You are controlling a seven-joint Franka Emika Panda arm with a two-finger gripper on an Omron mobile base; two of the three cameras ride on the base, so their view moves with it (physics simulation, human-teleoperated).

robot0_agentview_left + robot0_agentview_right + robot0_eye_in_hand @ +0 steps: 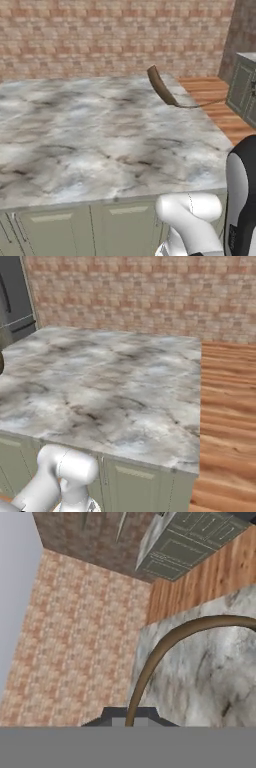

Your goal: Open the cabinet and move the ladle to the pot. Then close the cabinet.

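The tool is shut tight on the ladle's (pixel 155 657) thin handle. The ladle (pixel 161 86) hangs in the air close in front of the robot, scoop up.

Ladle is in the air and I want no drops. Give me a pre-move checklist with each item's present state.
1. Gripper shut on the ladle handle: ok.
2. Ladle clear of the marble counter, scoop raised above it: ok.
3. Handle seated between the fingers in the hand view: ok.
4. Pot in sight as the target: cannot tell.
5. Wall cabinet door state, for closing later: cannot tell.
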